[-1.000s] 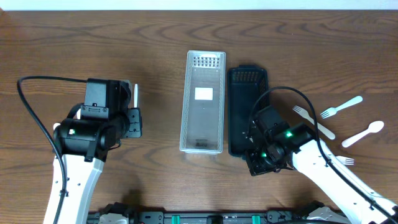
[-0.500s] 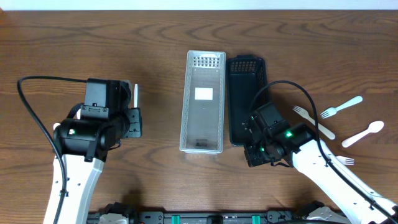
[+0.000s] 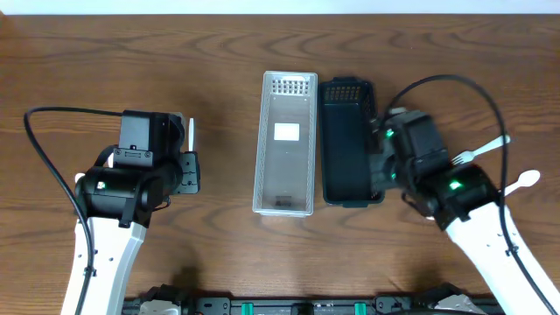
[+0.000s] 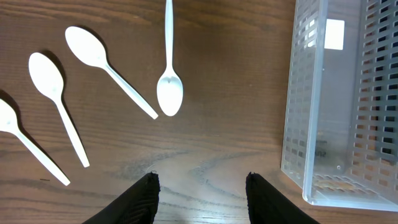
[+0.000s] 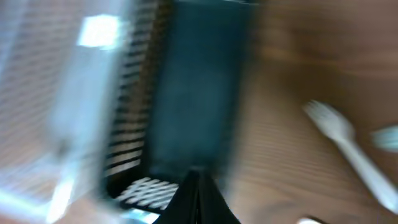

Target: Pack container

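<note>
Left tool point(image 4: 200, 182) open, empty; right tool point(image 5: 196, 186) blurred, looks closed; upper-centre spoon point(image 4: 168, 56) judged light, thin, slippery plastic lying flat on table point(image 4: 217, 124), pinch mid-handle.

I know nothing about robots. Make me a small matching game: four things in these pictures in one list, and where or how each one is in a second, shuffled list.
Things:
1. clear bin
2. black bin
3. white spoons
4. left gripper

Descriptions:
a. open, holding nothing
b. lying on the wood to the left of the clear bin
c. has a white label on its floor
d. next to the right arm

Pairs: 1-c, 2-d, 3-b, 4-a.
</note>
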Controlling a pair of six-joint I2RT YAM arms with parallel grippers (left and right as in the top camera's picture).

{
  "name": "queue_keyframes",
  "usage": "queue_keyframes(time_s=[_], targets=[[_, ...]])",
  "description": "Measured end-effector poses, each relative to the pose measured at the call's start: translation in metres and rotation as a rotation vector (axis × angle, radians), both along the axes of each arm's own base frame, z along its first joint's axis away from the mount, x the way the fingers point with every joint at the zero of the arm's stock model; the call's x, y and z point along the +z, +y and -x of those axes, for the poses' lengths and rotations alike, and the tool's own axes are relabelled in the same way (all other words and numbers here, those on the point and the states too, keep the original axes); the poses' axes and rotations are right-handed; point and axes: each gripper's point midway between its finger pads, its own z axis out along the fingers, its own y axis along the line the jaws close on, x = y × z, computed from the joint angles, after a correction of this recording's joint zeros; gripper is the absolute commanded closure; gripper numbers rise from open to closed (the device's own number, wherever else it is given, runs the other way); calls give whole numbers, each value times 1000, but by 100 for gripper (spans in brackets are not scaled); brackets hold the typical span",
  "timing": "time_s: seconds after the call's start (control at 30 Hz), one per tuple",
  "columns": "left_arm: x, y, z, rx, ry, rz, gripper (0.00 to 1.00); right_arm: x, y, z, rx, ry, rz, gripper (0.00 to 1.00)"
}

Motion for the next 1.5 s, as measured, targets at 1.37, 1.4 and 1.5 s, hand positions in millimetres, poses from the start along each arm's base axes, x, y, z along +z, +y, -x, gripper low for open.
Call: queue_keyframes(time_s=[1.37, 1.4, 1.5], targets=[[0, 0, 0, 3, 0, 2, 46, -108, 8, -80, 134, 124, -80, 95], [0, 0, 0, 3, 0, 2, 46, -107, 9, -80, 140, 121, -81, 94], [0, 0, 0, 3, 0, 2, 46, -106, 12, -80, 166, 115, -90, 93]])
